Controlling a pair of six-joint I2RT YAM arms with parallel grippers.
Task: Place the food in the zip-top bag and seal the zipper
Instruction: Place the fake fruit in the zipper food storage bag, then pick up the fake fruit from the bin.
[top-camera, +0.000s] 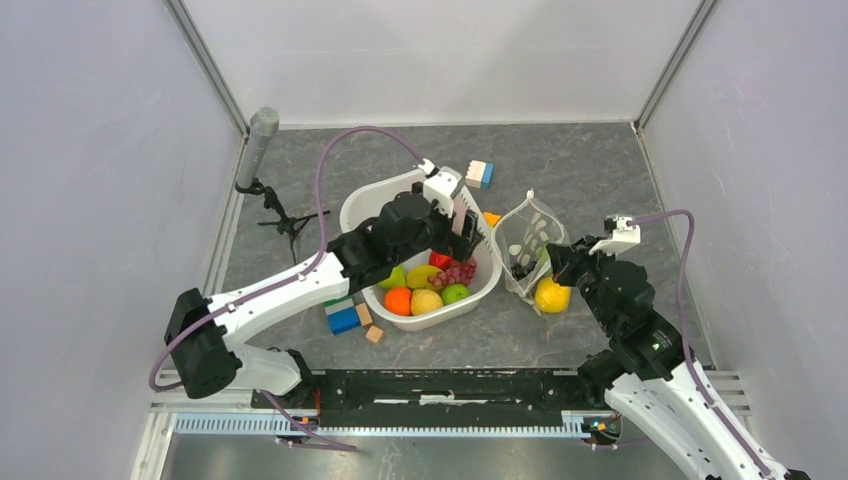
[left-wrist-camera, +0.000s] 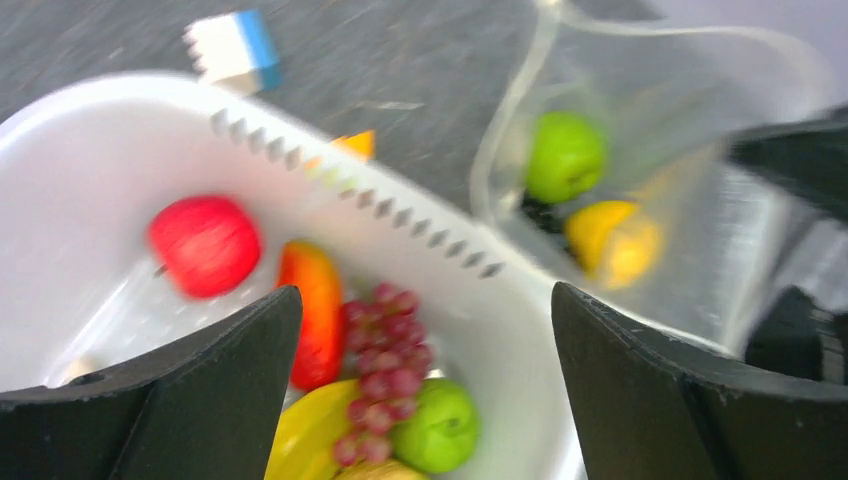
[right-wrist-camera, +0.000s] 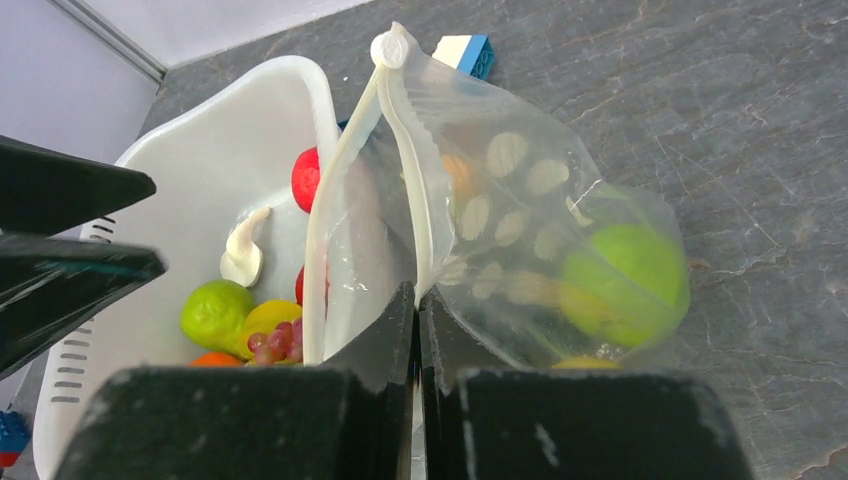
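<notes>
Job approx. a quarter done, by my read. R pincer (right-wrist-camera: 417, 318) is clamped tight on the near rim of the clear polka-dot plastic zip-top bag (right-wrist-camera: 520, 200), holding it upright w/ the mouth agape. The bag stretches away from its tips.

Inside the bag, beyond and to the right of the R tips, sits a glossy green toy apple (right-wrist-camera: 625, 270). A yellow lemon-like fruit (top-camera: 551, 296) sits lower, nearer the pincer. There may be a dark item too, can't tell what. The narrow white zipper strip (right-wrist-camera: 403, 150) runs from the R tips up to the bag's far corner. Its two sides are parted, so it's not sealed.

L pincer (left-wrist-camera: 420, 300) hangs spread wide over the white plastic tub (left-wrist-camera: 70, 220), nothing between its fingers. Straight below the gap is a bunch of purple toy grapes (left-wrist-camera: 385, 370). A round red apple (left-wrist-camera: 205, 245) and a red-orange piece (left-wrist-camera: 315, 310) lie to the left of the gap. A 2nd green apple (left-wrist-camera: 440, 425) and a yellow banana-like fruit (left-wrist-camera: 310, 430) lie back toward the wrist. The top view adds a small orange (top-camera: 398, 300) in the tub. The bag mouth lies off past the L pincer's right finger. A blue/white block (top-camera: 478, 173) lies beyond the tips, not part of the job.

Left to do: approx. nine food pieces to move across, then run the zipper closed. The grapes look like the likely next pick.
</notes>
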